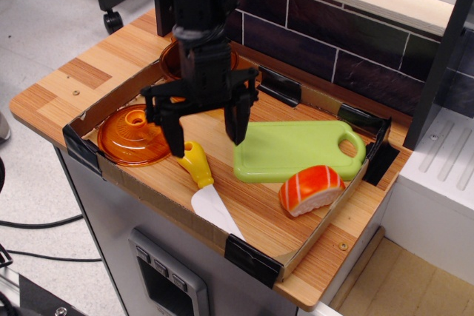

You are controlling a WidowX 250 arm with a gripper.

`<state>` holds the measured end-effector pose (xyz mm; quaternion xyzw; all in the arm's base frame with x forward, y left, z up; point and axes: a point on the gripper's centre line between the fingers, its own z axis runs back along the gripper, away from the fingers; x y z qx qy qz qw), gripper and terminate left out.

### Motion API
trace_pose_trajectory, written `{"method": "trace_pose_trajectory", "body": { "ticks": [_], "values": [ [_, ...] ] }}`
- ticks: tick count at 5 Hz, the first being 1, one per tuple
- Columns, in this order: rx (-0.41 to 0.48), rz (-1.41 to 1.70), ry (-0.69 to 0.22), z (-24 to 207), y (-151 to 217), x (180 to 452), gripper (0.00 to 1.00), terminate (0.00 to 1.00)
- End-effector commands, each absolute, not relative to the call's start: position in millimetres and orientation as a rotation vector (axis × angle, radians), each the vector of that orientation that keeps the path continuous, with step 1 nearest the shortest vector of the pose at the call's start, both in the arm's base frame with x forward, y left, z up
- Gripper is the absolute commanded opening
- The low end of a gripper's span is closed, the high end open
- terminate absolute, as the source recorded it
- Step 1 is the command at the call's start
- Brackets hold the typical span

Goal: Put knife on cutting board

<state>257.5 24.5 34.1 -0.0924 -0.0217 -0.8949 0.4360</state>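
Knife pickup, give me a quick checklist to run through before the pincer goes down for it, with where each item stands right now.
1. Pincer open: ok, its two fingers stand wide apart.
2. Pincer over the knife: ok, the robot's right finger tip sits beside the yellow handle; exact height above it cannot tell.
3. Knife free to lift: ok, it lies flat on the wooden tray floor with nothing on top.
4. Cutting board surface free: ok, no object lies on it.
5. Sushi piece clear of the board: cannot tell, it sits right at the board's front edge.
6. Orange lid clear of the pincer: cannot tell, it lies close to the robot's right finger.
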Motion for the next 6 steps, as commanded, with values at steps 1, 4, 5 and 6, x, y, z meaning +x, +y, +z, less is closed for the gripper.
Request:
{"method": "trace_pose_trajectory", "body": {
  "ticks": [1, 4, 5, 6],
  "values": [
    [-0.059, -2.221, -0.198, 38, 32, 257, 1.0, 0.0],
    [-0.02, -2.209, -0.212, 25, 30, 258, 1.0, 0.0],
    [-0.025, -2.185, -0.2, 23, 32, 259, 1.0, 0.0],
    [-0.021, -2.173, -0.178, 16, 34, 260, 1.0, 0.0]
  ]
}}
